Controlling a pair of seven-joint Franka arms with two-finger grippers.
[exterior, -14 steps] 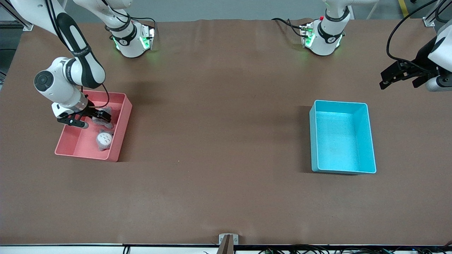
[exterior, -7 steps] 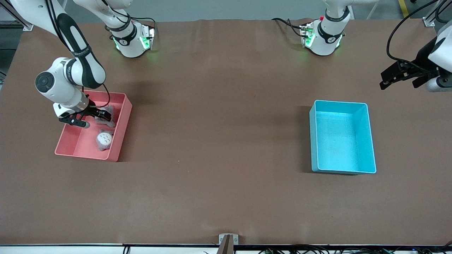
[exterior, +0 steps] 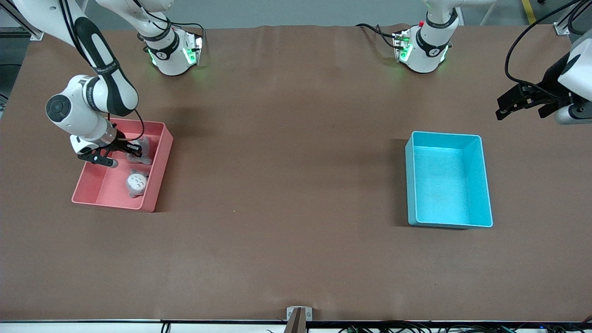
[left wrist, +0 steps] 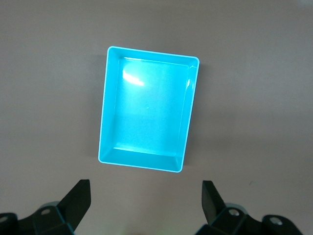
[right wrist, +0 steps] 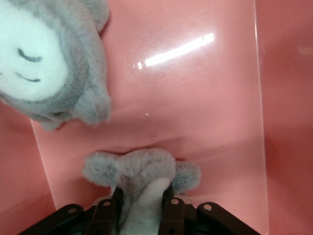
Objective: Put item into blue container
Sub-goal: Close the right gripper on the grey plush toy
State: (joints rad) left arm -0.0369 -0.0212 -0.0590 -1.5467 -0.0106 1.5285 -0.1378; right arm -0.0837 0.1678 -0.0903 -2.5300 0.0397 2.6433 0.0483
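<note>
At the right arm's end of the table, the right gripper [exterior: 124,154] is down inside the pink bin [exterior: 163,158], its fingers [right wrist: 170,211] clamped on a grey plush toy [right wrist: 142,182] whose fur bulges between them. A second grey plush toy [exterior: 137,183] with a white face lies in the same bin, nearer the front camera and just beside the held one. The brown table [exterior: 286,185] runs bare across its middle. Toward the left arm's end stands the blue container [exterior: 447,180], upright on the table, with nothing inside it; the wrist camera there looks straight down into it. The left gripper [exterior: 525,101] hangs in the air over the table at that end, apart from the container, its fingers [left wrist: 76,200] spread wide and holding nothing; that arm waits.
</note>
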